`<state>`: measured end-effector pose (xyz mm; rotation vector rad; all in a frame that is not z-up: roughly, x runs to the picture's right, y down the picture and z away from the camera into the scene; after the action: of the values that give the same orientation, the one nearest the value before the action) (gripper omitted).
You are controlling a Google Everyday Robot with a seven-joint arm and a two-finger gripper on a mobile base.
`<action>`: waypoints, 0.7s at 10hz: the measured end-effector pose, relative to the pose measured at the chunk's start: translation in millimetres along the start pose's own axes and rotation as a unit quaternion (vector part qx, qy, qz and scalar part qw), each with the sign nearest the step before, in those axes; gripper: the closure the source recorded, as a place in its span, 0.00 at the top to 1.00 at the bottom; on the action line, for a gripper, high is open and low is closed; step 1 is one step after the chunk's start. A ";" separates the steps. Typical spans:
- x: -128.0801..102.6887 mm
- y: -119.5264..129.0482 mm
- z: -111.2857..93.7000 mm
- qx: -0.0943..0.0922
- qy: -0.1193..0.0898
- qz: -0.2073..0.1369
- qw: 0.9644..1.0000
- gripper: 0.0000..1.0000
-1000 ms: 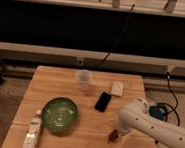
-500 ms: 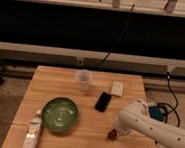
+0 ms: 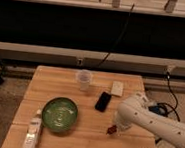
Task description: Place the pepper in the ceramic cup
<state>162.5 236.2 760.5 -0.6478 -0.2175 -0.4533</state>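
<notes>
The pepper (image 3: 111,129) is a small dark red-brown shape on or just above the wooden table (image 3: 78,145), right of the middle near the front. My gripper (image 3: 114,126) is at the end of the white arm (image 3: 151,120), which comes in from the right, and it sits right at the pepper. The arm hides most of the gripper. The ceramic cup (image 3: 84,79) is pale and stands upright at the back middle of the table, well apart from the gripper.
A green bowl (image 3: 59,115) sits front left of the middle. A black phone (image 3: 103,101) lies between the cup and the gripper. A small pale card (image 3: 117,88) lies behind the phone. A white bottle (image 3: 33,132) lies at the front left. Cables (image 3: 170,105) trail at the right.
The arm's end has shifted only slightly. The pepper stays at its tip, at about the same spot on the table.
</notes>
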 end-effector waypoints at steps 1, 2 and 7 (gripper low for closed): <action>1.6 -14.7 -5.7 -0.001 -0.002 0.003 1.000 0.00; 3.5 -31.6 -12.7 -0.003 -0.004 0.008 1.000 0.00; -0.2 -103.4 -42.6 0.009 -0.023 0.014 1.000 0.00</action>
<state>115.9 136.9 782.1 -0.6429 -0.2564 -0.4084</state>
